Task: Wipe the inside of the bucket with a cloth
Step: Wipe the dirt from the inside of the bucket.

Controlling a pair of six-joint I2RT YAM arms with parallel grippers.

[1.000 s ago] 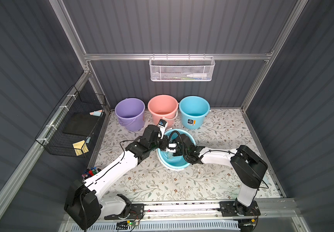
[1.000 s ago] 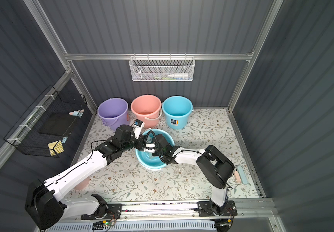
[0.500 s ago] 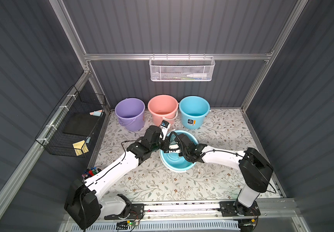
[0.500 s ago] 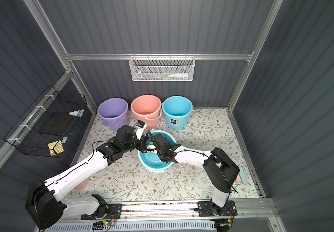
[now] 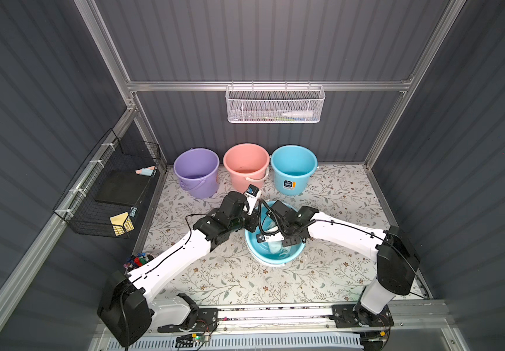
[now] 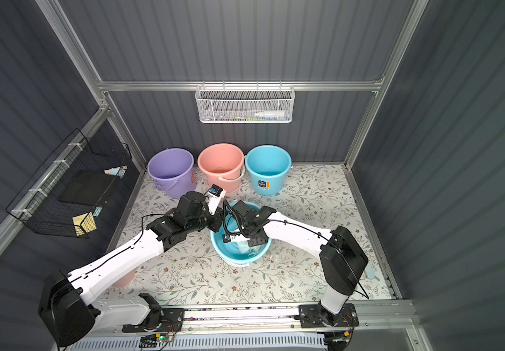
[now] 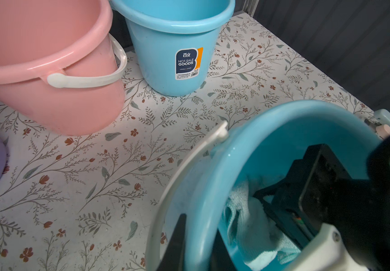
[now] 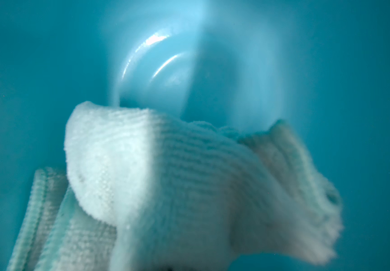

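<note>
**Cloth drawn across the bucket's interior, mid-wipe**

In both top views the light-blue bucket (image 5: 257, 249) lies tilted at frame centre, just below a row of three upright buckets (image 5: 239, 173).

- **Left gripper** (image 7: 199, 237): the fingers are nearly together and pinch the bucket's rim. The left wrist view shows one finger outside the wall and one inside.
- **Right gripper** (image 7: 273, 201): it reaches inside the bucket with its fingers closed and buried in the pale cloth (image 8: 165, 176). The fabric bunches out from them, so they appear to grip it.
- **Change over the last second:** the right arm's elbow has drawn toward the lower right of the top views. The cloth has travelled from the upper part of the interior to the lower part, near the rim closest to the frame's bottom edge. The bucket has crept slightly the same way, and both grips are unchanged.
- **Reading:** one stroke across the inner wall looks complete, so wiping is under way. The remaining walls probably need further strokes. The creep suggests the rim hold yields a little.
</note>
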